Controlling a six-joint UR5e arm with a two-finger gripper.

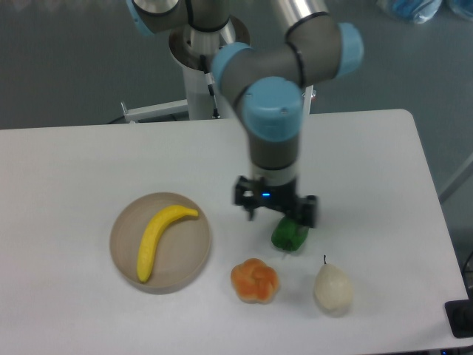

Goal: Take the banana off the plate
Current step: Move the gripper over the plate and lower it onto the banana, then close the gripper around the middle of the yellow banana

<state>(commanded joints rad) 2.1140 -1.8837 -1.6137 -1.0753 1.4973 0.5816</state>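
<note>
The bright-yellow banana [158, 238] lies diagonally on the round beige plate [188, 262] at the left front of the white table. My gripper [279, 216] hangs to the right of the plate, about a plate's width from the banana. Its fingers stand apart and hold nothing. A green toy food [290, 237] sits just under and in front of its right finger.
An orange toy food [255, 280] lies in front of the gripper, right of the plate. A pale cream pear [332, 288] stands further right. The arm's base [203, 52] rises behind the table's far edge. A dark object [462, 318] sits at the right front corner.
</note>
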